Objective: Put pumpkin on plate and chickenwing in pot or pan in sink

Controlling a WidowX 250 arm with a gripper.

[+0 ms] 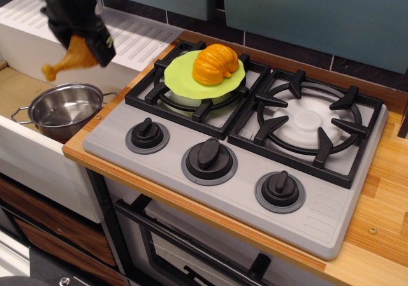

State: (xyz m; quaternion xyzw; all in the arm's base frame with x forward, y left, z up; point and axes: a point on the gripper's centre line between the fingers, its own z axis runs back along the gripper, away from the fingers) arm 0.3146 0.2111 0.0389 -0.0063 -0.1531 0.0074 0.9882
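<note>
My gripper is at the upper left, shut on the golden-brown chickenwing. The drumstick hangs tilted with its thin bone end down-left, in the air above the steel pot. The pot stands empty in the sink, against the counter edge. The ribbed orange pumpkin sits on the lime-green plate, which rests on the stove's left burner grate.
A grey stove with two black burner grates and three black knobs fills the middle. The white ribbed drainboard lies behind the sink. A wooden counter runs along the front and right.
</note>
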